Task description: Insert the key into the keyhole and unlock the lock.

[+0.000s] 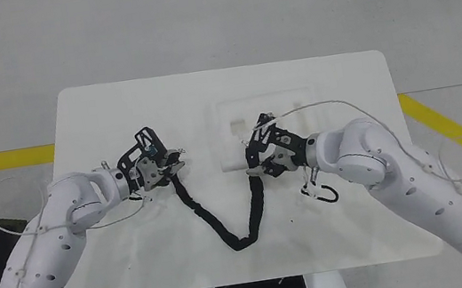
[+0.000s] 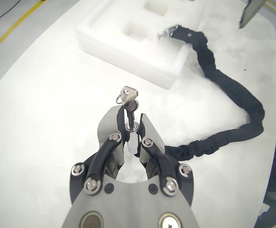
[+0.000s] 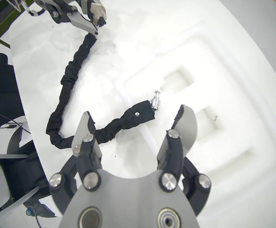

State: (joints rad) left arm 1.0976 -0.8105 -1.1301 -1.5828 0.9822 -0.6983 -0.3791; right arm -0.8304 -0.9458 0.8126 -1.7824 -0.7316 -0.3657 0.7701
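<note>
My left gripper (image 2: 131, 116) is shut on the small silver lock cylinder (image 2: 132, 127) at one end of the black sleeved chain (image 2: 235, 90). The key (image 2: 130, 103) stands in the keyhole, with its ring and a second key hanging from its head. The chain's other end, a chrome pin (image 3: 155, 101), lies free on the edge of the white foam block (image 3: 215, 64), apart from the cylinder. My right gripper (image 3: 134, 111) is open just above that end, its fingers on either side and holding nothing. From above, the left gripper (image 1: 167, 164) and right gripper (image 1: 255, 154) face each other, with the chain (image 1: 226, 230) looping toward the front.
The foam block (image 1: 235, 112) with square recesses sits mid-table behind the grippers. A black clip with a thin cable (image 1: 321, 192) hangs from my right wrist. The white table (image 1: 118, 107) has bare room at the back and on both sides.
</note>
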